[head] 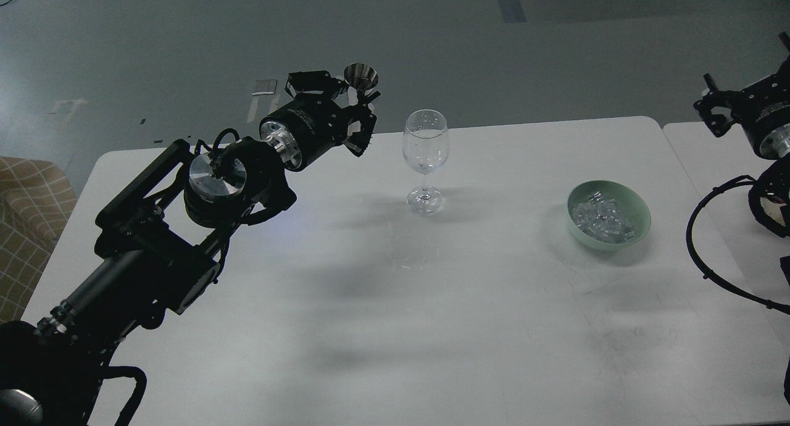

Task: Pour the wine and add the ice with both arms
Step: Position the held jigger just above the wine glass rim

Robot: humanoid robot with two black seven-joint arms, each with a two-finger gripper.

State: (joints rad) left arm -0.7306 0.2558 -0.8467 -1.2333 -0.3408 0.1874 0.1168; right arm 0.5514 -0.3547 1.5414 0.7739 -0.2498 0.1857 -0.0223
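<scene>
Item: left gripper [361,114], clamped on a small metal cup [361,78] held mouth-up above the fingers. Item: wine glass [425,160], upright on the white table [432,290], just to the right of that gripper and slightly below the cup's level; its long axis runs vertical, stem down. Item: ice [602,219], heaped in a pale green bowl [640,219], well apart to the right of the left gripper, and ahead-left of and below the right gripper [719,108]. I judge my right arm the nearer for the ice and my left for the glass. The right gripper's fingers are parted. Small white lettering on both wrist housings, too small to read.
</scene>
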